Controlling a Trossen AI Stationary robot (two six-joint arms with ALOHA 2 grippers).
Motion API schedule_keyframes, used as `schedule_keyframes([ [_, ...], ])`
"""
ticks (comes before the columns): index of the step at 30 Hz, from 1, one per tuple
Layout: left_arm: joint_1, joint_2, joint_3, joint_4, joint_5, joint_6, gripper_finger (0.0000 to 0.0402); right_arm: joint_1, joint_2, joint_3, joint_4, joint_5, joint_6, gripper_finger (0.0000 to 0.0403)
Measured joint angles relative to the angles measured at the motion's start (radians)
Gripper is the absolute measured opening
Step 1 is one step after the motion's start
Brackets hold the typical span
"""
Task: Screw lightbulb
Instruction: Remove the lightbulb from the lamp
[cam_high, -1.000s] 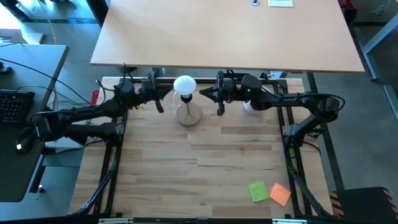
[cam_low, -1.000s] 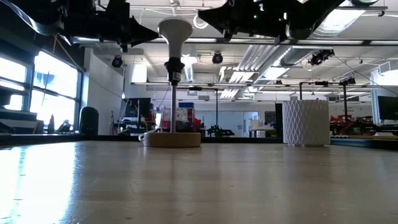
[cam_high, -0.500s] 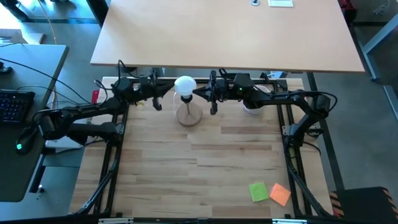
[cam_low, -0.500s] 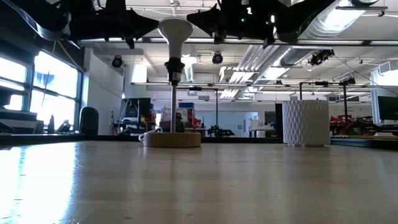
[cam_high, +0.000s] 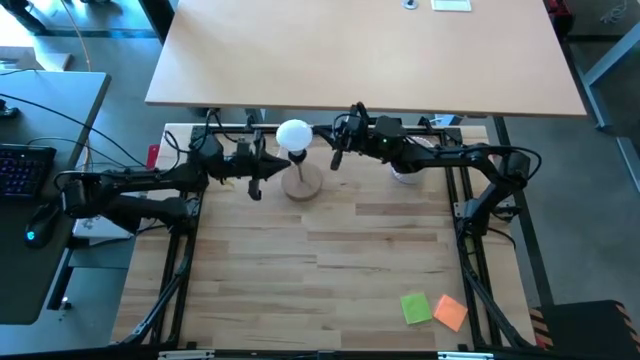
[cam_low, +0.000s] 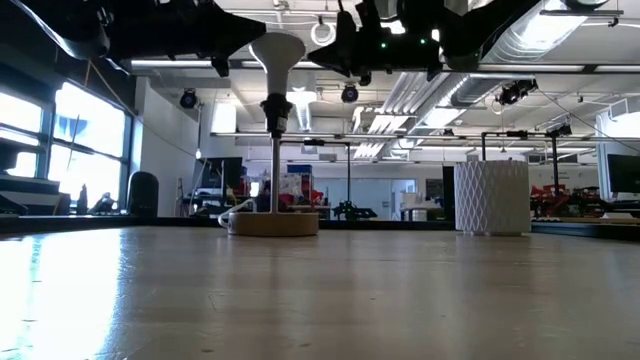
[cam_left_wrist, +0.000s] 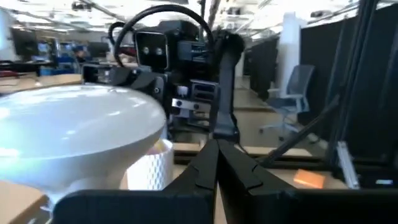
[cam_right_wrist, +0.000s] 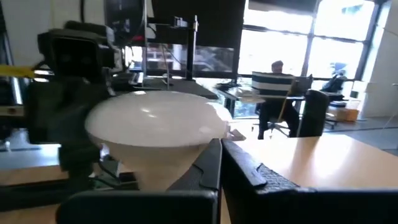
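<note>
The white lightbulb (cam_high: 294, 135) stands globe-up in the black socket (cam_low: 275, 105) of a lamp whose thin stem rises from a round wooden base (cam_high: 302, 182) near the table's far edge. My left gripper (cam_high: 278, 160) is shut, level with the globe on its near left side. In the left wrist view its tip (cam_left_wrist: 212, 152) shows a gap to the lightbulb (cam_left_wrist: 81, 134). My right gripper (cam_high: 318, 134) is shut, with its tip at the globe's right side. My right gripper's shut fingertips (cam_right_wrist: 216, 148) lie at the lightbulb's cone just under the globe's widest edge (cam_right_wrist: 208, 140). They come level from the table's right. I cannot tell for sure whether they touch. The lightbulb stays upright in the socket.
A white ribbed cup (cam_low: 490, 197) stands on the table right of the lamp, partly under my right arm (cam_high: 405, 172). Green (cam_high: 416, 308) and orange (cam_high: 451, 312) sticky notes lie near the front right corner. A wooden desktop (cam_high: 360, 60) overhangs the far edge.
My left gripper has swung toward the table's near edge and in toward the lamp, turning as it went. My right gripper has moved left and toward the far edge, to the globe's right side. Both stayed shut. The lamp has slid a little to the left.
</note>
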Motion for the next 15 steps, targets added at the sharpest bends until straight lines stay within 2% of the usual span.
schedule_keyframes([
  [2, -0.005, -0.018, 0.000, -0.039, -0.043, 0.020, 0.0000, -0.001, 0.000, 0.000, -0.001, 0.005, -0.015, 0.0000],
  [9, 0.036, -0.091, 0.000, -0.247, -0.290, 0.135, 0.0000, -0.005, -0.004, 0.000, -0.015, 0.032, -0.037, 0.0000],
  [15, 0.125, -0.093, 0.000, -0.230, -0.328, 0.157, 0.0000, 0.004, -0.004, 0.000, -0.036, 0.032, -0.039, 0.0000],
])
